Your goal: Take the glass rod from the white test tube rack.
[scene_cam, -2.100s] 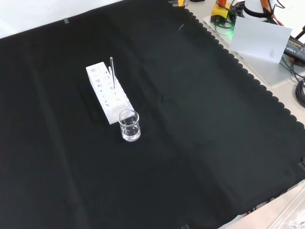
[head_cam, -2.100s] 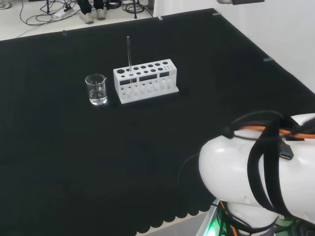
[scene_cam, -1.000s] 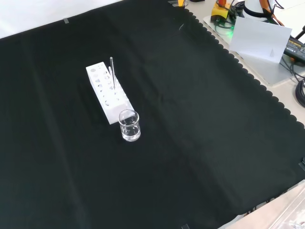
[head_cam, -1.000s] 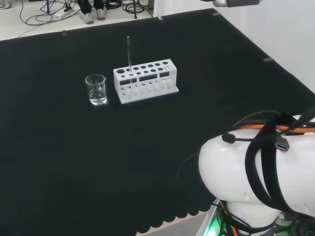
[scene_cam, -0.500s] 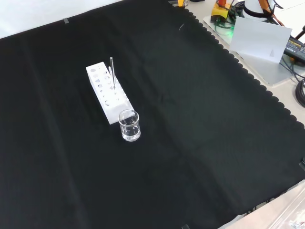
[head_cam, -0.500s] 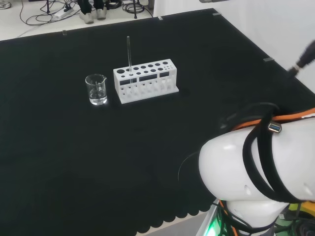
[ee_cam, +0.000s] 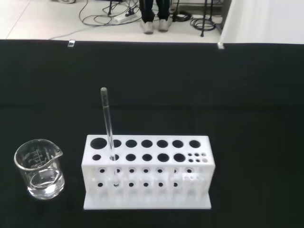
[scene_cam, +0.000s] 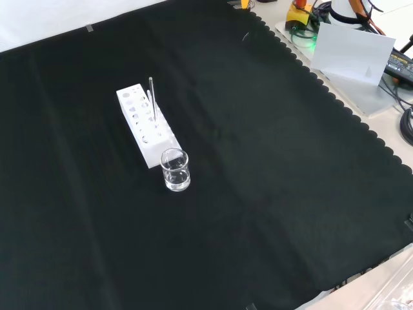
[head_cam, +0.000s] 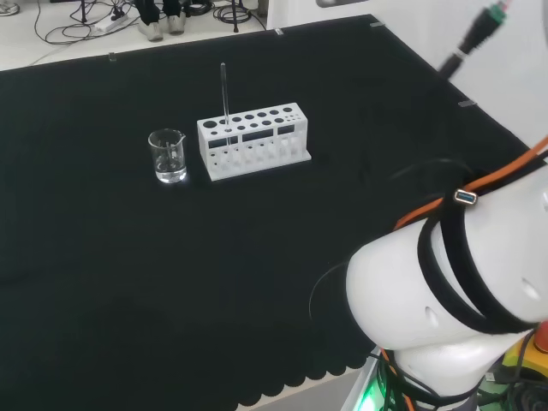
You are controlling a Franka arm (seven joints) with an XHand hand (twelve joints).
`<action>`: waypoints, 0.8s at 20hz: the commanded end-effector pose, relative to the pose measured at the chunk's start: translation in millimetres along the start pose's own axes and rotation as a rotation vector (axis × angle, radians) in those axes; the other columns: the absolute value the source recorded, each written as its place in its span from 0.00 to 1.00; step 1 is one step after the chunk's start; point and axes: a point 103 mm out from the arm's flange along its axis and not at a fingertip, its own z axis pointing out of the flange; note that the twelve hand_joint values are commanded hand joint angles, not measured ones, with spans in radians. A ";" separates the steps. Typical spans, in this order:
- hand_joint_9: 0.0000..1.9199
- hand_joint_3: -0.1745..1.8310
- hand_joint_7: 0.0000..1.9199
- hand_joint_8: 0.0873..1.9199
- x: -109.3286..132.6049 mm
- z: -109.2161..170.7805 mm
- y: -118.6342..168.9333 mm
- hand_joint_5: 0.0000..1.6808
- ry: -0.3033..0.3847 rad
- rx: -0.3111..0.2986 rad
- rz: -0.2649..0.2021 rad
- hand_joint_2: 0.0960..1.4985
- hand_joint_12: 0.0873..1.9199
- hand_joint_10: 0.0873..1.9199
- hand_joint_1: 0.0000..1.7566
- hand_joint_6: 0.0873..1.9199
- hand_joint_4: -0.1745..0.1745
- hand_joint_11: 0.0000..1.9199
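From my wrist cam, left to right: beaker [ee_cam: 39, 168], then the white test tube rack [ee_cam: 147, 170] mid-bench with the glass rod [ee_cam: 108, 129] upright in an end hole. Thin, slick, brittle, I'd guess, so I'd pinch its bare top. Can't tell the hand's state.

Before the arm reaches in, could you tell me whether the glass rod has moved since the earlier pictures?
No. The glass rod stands upright in the same hole of the white rack, beside the beaker.
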 end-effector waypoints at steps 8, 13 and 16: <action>0.10 0.28 0.03 0.36 7.1 43.7 94.1 0.13 0.031 0.014 -0.058 0.58 0.74 0.42 0.30 0.00 0.19 0.02; 0.11 0.28 0.04 0.37 3.8 64.4 110.9 0.14 0.026 0.033 -0.081 0.58 0.74 0.41 0.30 0.00 0.19 0.02; 0.11 0.28 0.04 0.37 3.8 78.5 118.7 0.15 0.032 0.043 -0.090 0.58 0.74 0.41 0.30 0.00 0.19 0.02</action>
